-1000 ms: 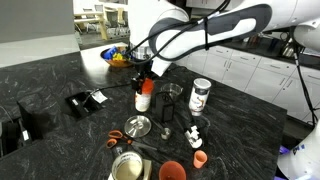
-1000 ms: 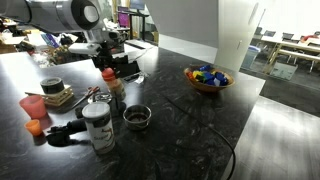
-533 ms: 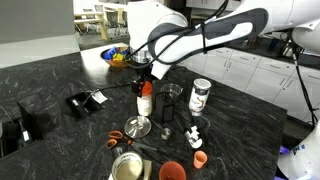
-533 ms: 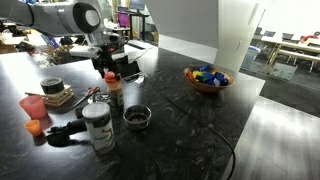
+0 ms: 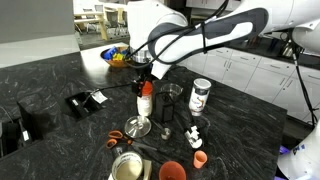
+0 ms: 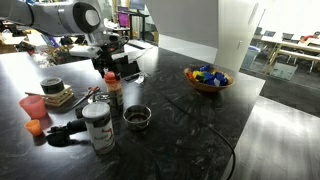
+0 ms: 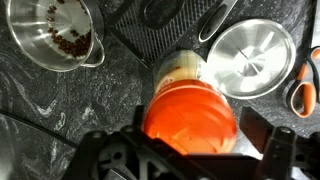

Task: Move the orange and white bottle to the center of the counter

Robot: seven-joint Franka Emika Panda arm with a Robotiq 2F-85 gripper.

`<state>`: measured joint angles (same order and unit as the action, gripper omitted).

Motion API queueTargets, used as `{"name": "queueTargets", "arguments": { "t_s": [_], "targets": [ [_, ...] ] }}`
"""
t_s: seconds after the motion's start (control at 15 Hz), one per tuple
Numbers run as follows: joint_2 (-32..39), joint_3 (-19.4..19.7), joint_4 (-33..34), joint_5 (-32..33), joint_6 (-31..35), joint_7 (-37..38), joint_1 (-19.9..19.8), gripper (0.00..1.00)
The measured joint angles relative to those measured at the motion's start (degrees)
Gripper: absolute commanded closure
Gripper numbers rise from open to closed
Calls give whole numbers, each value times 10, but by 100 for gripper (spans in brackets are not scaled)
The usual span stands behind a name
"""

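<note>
Open gripper straddles the orange cap of the upright bottle (image 5: pixel 145 101) from straight above, long axis vertical. The bottle sits directly under the wrist, just beside a steel bowl (image 5: pixel 137 126), amid clutter on the counter (image 5: pixel 60 75).

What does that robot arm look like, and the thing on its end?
The arm is glossy white, built of thick rounded tube segments with dark seams at the joints. What looks like a black cable runs along it. The gripper at its end is black and blocky, with two short fingers.
</note>
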<state>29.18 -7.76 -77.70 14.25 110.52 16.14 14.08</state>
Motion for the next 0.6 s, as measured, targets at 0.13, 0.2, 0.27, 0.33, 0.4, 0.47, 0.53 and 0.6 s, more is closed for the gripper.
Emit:
{"name": "queueTargets", "arguments": {
  "t_s": [0.13, 0.2, 0.27, 0.33, 0.4, 0.47, 0.53, 0.6],
  "targets": [
    [0, 0, 0, 0, 0, 0, 0, 4],
    [0, 0, 0, 0, 0, 0, 0, 1],
    [0, 0, 0, 0, 0, 0, 0, 0],
    [0, 2, 0, 3, 1, 3, 1, 0],
    [-2, 6, 0, 9, 5, 9, 4, 0],
    [-4, 12, 0, 17, 14, 16, 9, 0],
    [-8, 16, 0, 25, 24, 21, 13, 0],
    [-15, 20, 0, 32, 31, 25, 17, 0]
  ]
}}
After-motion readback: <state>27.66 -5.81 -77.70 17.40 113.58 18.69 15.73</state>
